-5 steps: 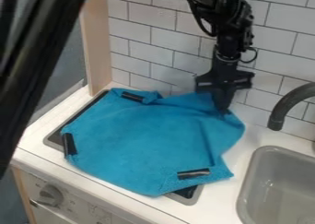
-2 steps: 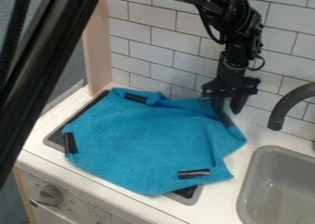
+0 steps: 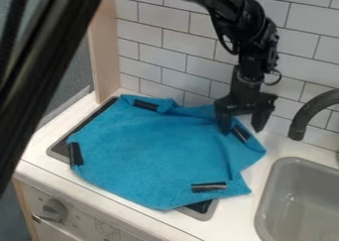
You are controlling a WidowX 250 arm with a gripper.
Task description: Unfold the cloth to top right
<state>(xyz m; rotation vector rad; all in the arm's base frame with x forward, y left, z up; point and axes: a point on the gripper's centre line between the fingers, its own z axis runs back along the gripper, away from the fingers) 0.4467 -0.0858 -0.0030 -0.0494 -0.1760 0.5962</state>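
White tiled wall (image 3: 159,31) at the back, white bench (image 3: 242,212) below, sink (image 3: 294,160) at lower right. Blue cloth (image 3: 152,150) lies over the dark stovetop (image 3: 59,149), left and centre of frame. Gripper (image 3: 242,128) is at its upper right corner, jaws wide; can't tell if they touch the fabric. Bulk of the cloth lies down and left from the jaws. Black strip (image 3: 241,133) at that corner slants upper left to lower right, just under the jaws. Cloth is roughly squarish, no clear long axis; corner points up-right, looks mostly unfolded.
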